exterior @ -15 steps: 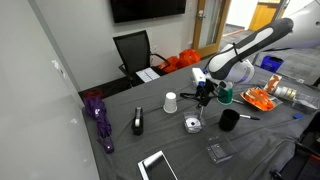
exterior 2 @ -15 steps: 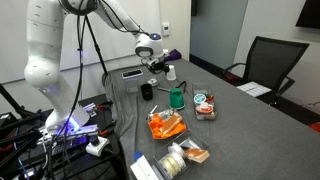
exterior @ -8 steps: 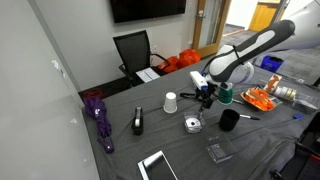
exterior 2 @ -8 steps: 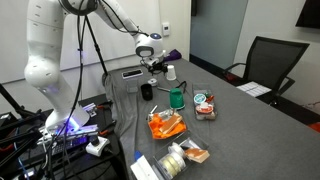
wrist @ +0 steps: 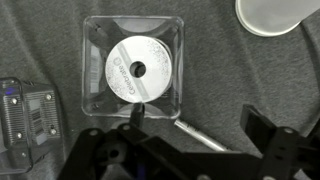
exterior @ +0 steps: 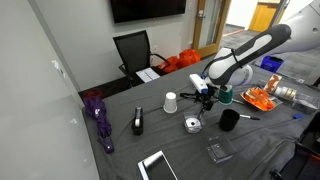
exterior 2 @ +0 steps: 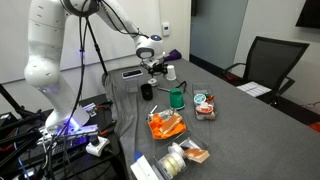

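Claw (wrist: 195,140), jaws wide apart, above clear square case (wrist: 170,35) with silver disc (wrist: 120,78) inside, white cup (wrist: 275,12) nearby

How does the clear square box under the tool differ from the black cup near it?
The clear box is see-through and square; the black cup is opaque and round. The box is low and flat; the cup stands taller. The box holds a white disc; the cup's contents cannot be seen. The box lies close beneath the open tool; the cup stands off to the side. Both rest on the grey table.
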You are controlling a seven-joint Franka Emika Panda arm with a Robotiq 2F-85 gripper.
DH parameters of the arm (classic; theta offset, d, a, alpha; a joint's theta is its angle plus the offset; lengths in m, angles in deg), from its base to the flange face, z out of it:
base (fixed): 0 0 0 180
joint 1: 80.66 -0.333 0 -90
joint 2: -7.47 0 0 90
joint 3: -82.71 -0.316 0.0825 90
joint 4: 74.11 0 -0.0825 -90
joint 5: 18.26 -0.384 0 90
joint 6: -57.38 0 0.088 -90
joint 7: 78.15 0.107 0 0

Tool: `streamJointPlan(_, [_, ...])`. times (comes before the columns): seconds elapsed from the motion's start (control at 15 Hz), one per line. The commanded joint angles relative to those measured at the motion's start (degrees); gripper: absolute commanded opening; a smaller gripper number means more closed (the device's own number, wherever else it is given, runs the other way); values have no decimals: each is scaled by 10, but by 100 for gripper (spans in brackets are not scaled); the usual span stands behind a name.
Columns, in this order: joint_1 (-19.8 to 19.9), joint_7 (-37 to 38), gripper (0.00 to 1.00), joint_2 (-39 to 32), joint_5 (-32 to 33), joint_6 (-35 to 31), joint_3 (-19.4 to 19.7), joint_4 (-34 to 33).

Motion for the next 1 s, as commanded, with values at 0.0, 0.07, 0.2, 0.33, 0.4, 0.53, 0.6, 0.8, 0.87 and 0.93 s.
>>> streamJointPlan(0.0, [15,-15,99,-22,-7,-7,-15,-19])
streamJointPlan(0.07, [18,-14,74,-29,-12,-9,-17,-25])
streamJointPlan(0.2, [18,-11,71,-43,-13,-14,-17,-35])
streamJointPlan(0.33, [18,-11,57,-53,-12,-17,-16,-43])
streamJointPlan(0.4, [18,-11,50,-58,-11,-17,-16,-46])
streamJointPlan(0.53, [18,-10,36,-65,-10,-15,-16,-52])
streamJointPlan(0.6, [18,-9,28,-67,-9,-14,-15,-54])
streamJointPlan(0.8, [17,-9,8,-72,-8,-15,-15,-56])
streamJointPlan(0.87, [17,-8,2,-73,-8,-15,-15,-56])
streamJointPlan(0.93, [17,-9,0,-74,-8,-16,-15,-55])
